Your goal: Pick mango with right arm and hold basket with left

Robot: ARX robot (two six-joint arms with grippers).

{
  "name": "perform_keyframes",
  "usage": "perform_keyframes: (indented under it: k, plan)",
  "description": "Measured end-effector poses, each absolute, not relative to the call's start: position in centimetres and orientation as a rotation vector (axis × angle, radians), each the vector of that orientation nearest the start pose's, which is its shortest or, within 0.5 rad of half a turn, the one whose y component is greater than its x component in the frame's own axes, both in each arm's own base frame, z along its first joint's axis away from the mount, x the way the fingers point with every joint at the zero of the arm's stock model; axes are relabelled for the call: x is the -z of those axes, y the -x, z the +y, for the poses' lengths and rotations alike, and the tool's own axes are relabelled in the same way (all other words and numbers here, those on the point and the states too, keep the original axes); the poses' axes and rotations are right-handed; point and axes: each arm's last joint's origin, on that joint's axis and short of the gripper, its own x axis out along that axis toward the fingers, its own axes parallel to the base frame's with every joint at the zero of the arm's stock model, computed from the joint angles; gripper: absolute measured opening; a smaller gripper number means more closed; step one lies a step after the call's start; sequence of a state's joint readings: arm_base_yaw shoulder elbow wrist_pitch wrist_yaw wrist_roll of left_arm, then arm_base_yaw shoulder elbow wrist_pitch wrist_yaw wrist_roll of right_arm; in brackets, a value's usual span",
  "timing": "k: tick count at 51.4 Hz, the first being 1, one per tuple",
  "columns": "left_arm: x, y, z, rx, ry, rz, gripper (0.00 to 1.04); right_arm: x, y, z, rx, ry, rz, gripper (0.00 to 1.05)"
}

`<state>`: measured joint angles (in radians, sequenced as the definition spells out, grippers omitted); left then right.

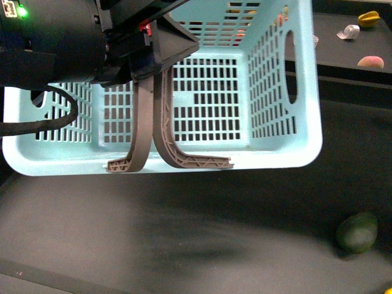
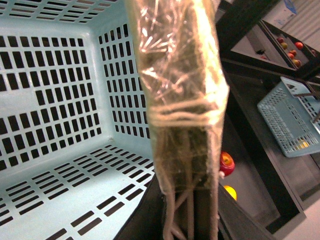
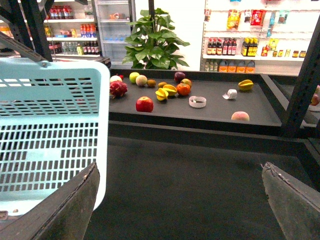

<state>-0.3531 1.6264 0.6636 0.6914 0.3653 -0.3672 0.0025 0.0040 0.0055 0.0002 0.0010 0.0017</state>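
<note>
Right in front of the robot: left gripper (image 1: 168, 163) down at the basket (image 1: 278, 160), right gripper (image 3: 180, 170) spread wide over the dark mat (image 3: 190, 200).

Left arm's two grey-brown fingers (image 1: 142, 125) run down side by side with only a thin gap, and their flared tips sit at the turquoise basket's near rim. Honestly can't tell if they're pinching anything. Left wrist view has something wrapped in crinkly clear film (image 2: 180, 90) filling the middle, with the slotted basket wall beside it. Right gripper's fingers are far apart, the basket off to one side and the fruit shelf (image 3: 215, 112) behind. Mango: can't pin it down for sure. A yellow sliver (image 1: 388, 290) pokes in at the front view's bottom right corner, near the dark green fruit (image 1: 356, 231) and well apart from the basket, too cropped to call.
</note>
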Motion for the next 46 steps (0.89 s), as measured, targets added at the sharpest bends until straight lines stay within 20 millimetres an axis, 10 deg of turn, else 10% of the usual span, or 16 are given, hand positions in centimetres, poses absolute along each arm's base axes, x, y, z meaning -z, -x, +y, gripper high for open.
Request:
perform_keyframes:
  k: [46]
  plan:
    - [-15.8, -28.1, -13.9, 0.904, 0.173, 0.381, 0.10, -16.5, -9.8, 0.0, -0.001, -0.002, -0.002, 0.97]
